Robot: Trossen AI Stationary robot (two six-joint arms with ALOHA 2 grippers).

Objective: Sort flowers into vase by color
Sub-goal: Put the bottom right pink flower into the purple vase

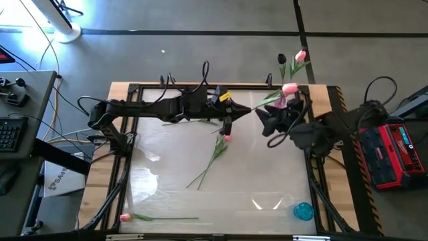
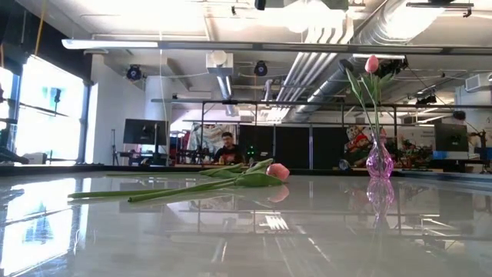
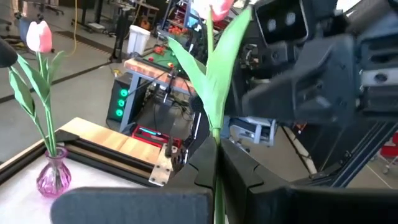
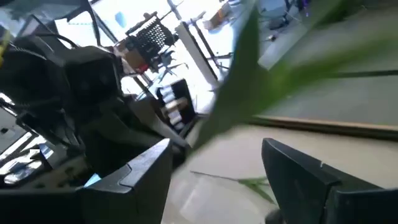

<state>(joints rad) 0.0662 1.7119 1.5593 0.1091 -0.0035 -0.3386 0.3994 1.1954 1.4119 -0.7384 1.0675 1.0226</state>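
Left gripper (image 1: pixel 227 124) pinches a pink tulip (image 1: pixel 289 88) by the stem, pointing it across at the right gripper (image 1: pixel 264 120), which waits part open just beside it.

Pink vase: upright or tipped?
Upright. The pink glass vase stands on its base in the low view, with a pink tulip rising from its neck.

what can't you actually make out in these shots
- High view: whether the open right hand touches the pink tulip that the shut left hand holds; dark arms overlap there.
- Left wrist view: the tulip's head, cut off by the edge.
- Right wrist view: the leaf is blurred.
- Low view: the two grippers, out of frame.
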